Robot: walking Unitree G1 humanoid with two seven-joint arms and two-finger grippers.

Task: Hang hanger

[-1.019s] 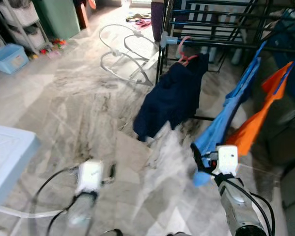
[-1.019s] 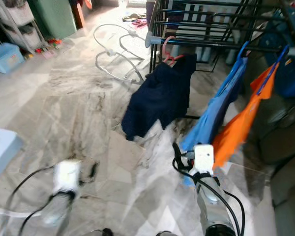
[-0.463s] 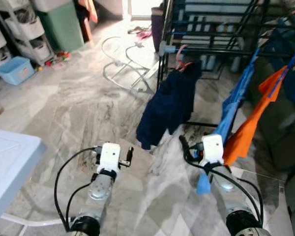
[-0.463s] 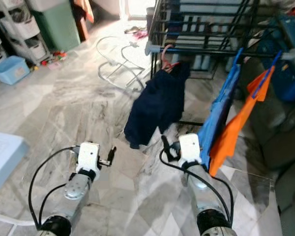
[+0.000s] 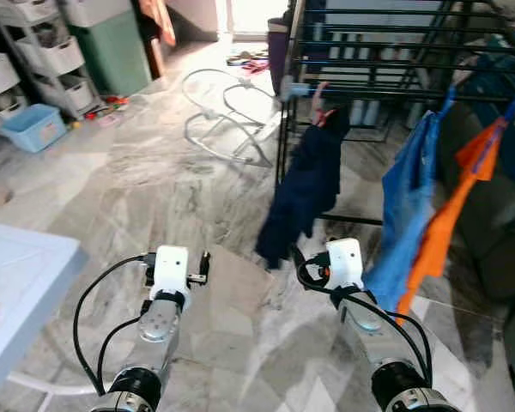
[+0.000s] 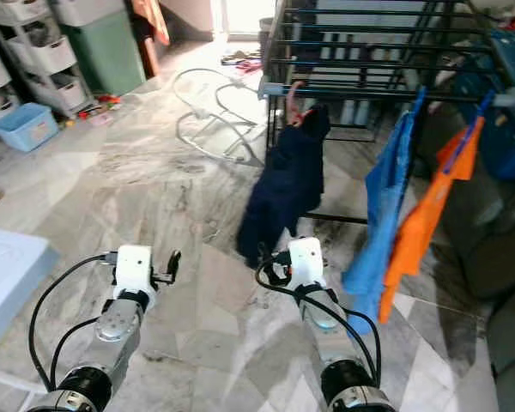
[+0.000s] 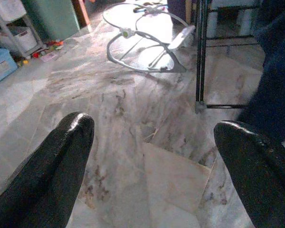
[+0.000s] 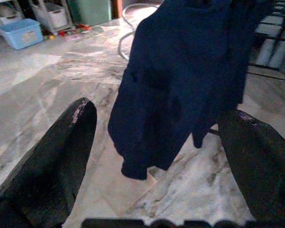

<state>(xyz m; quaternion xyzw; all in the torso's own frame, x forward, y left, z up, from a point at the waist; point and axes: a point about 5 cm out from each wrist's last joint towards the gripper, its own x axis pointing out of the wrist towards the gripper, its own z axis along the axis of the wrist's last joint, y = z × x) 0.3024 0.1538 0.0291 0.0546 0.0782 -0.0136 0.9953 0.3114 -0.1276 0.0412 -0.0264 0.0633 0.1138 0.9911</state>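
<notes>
A pink hanger (image 5: 320, 96) hooks over the front rail of the black drying rack (image 5: 369, 60), with a dark navy garment (image 5: 305, 184) hanging from it clear of the floor. My right gripper (image 8: 156, 142) is open and empty. It is held low, just in front of the garment's lower part (image 8: 180, 80). My left gripper (image 7: 152, 142) is also open and empty, over bare marble floor to the left of the rack's leg (image 7: 199, 57). Both arms reach forward in the eye views, left (image 5: 173, 262) and right (image 5: 326, 262).
A blue garment (image 5: 408, 215) and an orange one (image 5: 459, 206) hang from the rack at the right. A white bouncer frame (image 5: 227, 120) lies on the floor beyond. A pale blue table (image 5: 17, 283) stands at my left. Storage drawers (image 5: 43, 51) and a blue bin (image 5: 34, 127) line the far left.
The whole view has shifted as I moved. Both arms have come up and forward. The right gripper now faces the navy garment instead of the blue one.
</notes>
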